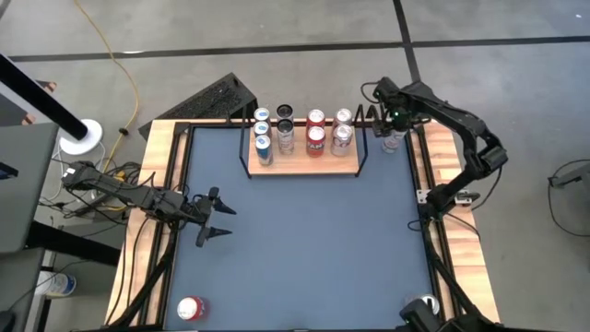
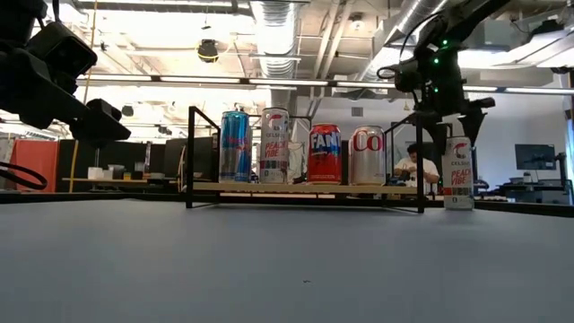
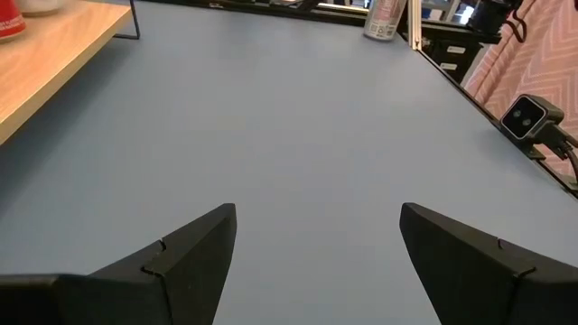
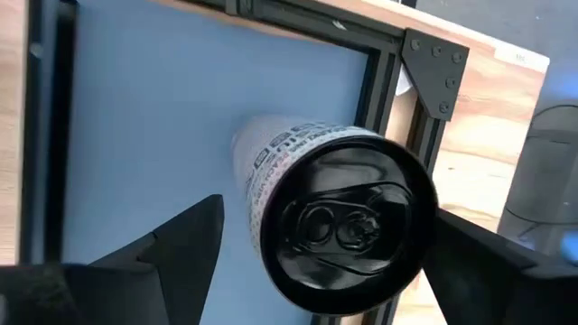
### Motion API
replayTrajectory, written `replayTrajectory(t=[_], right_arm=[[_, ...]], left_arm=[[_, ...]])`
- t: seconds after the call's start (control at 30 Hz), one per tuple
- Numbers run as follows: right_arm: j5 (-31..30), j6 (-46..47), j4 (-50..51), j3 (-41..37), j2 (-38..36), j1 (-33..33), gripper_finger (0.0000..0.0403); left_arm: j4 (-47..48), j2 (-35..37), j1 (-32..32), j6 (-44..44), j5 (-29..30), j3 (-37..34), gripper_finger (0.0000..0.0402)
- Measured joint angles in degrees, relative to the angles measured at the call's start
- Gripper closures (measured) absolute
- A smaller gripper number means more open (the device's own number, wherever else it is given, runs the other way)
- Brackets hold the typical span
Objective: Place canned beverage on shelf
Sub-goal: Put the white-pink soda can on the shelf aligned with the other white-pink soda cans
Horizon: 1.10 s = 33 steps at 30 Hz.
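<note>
A white canned beverage (image 2: 457, 175) with a black top (image 4: 348, 226) stands upright on the blue tabletop, in the far right corner just right of the shelf (image 1: 304, 164). My right gripper (image 4: 330, 212) hangs over it, pointing steeply down and open. One finger stands on each side of the can's top, and I cannot tell whether either touches it. The light-wood shelf with black wire sides (image 2: 305, 187) carries several upright cans. My left gripper (image 1: 221, 221) waits open at the table's left side, with nothing between its fingers (image 3: 318, 212).
A red can (image 1: 190, 308) stands on the near left corner of the table. The wooden table rim and black corner bracket (image 4: 433, 68) run close behind the white can. A person (image 2: 415, 163) sits in the room beyond the table. Bare blue tabletop (image 1: 304, 249) stretches before the shelf.
</note>
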<state>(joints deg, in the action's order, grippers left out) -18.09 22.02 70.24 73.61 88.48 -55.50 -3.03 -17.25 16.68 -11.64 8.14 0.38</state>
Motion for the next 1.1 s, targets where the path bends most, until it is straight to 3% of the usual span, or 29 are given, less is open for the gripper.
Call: replayTrajectory(t=[0.53,0.83,1.1], right_arm=[[0.22,-1.68,-0.36,0.01,-4.48,0.66,0.0213],[1.37,1.25,5.36,0.01,-11.04,7.60,0.0196],[5.98,11.84,14.64,0.05,-16.84,24.87,0.0195]], left_arm=[[0.00,0.02,0.01,0.00,0.00,-0.01,0.0100],[0.00,0.00,-0.01,0.00,-0.02,-0.02,0.0100],[0.00,0.02,0.01,0.00,0.00,-0.01,0.0100]])
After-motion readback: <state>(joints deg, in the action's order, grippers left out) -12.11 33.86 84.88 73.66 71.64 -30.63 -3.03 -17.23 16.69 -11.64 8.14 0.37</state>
